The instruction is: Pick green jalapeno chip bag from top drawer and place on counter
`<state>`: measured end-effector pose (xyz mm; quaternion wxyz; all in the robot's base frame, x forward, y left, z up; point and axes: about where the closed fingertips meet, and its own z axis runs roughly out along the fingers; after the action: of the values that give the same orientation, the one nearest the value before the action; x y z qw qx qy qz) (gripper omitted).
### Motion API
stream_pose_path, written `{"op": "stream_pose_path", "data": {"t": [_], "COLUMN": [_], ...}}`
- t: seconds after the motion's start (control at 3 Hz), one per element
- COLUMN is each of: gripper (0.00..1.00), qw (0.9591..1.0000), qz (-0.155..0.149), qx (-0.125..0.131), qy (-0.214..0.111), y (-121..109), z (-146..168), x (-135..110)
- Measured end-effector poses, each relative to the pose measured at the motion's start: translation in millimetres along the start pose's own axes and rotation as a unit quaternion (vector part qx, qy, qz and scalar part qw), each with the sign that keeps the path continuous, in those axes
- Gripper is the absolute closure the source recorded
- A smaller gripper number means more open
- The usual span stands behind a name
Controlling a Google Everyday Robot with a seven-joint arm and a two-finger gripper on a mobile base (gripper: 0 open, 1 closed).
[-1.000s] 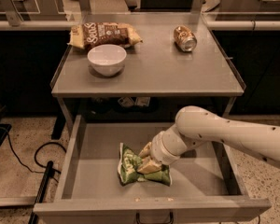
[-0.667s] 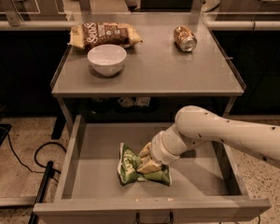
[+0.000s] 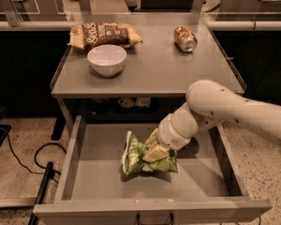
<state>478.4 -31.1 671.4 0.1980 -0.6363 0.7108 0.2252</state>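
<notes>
Grey steel first: drawer (image 3: 84, 177) pulled fully out toward the cam, dark handle (image 3: 154, 218) at the bottom edge of its front panel. Green bag (image 3: 139, 162) hangs just above the drawer floor, roughly mid-drawer, scrunched, long axis running left-right, with its left end kinked upward. My gripper (image 3: 155, 152) sits on top of the bag, a bit right of its centre, reaching in from the right and pitched down-left. The jaws are clamped on the foil. The bag is off the floor.

What the next move turns on, as I judge it: the bag is directly under the gripper, not beside it, so no sideways reach is needed. The way out is straight up, then back. The counter (image 3: 154, 74) sits above and behind the drawer, and its front lip overhangs the rear of the drawer, so I need to clear that lip before going back.

Further on: a white bowl (image 3: 107, 59) front-left on the counter, a brown bag (image 3: 105, 34) behind it, and a can (image 3: 185, 38) on its side back-right. The bare patch between bowl and can looks like the best drop spot.
</notes>
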Motion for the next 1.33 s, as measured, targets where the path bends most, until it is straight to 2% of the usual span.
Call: {"op": "stream_pose_path", "data": {"t": [0.33,0.67,1.0,1.33], "gripper": [1.00,1.00,1.00,1.00], "qw": [0.9998,0.9983,0.9983,0.9964], "qz": [0.016,0.025,0.025,0.022], "qx": [0.007,0.049,0.049,0.080], "qy": [0.012,0.020,0.020,0.018], "y": [5,9,9,-7], "z": [-52,-127,-127,-150], "x": [-17,-35,-35,-46]}}
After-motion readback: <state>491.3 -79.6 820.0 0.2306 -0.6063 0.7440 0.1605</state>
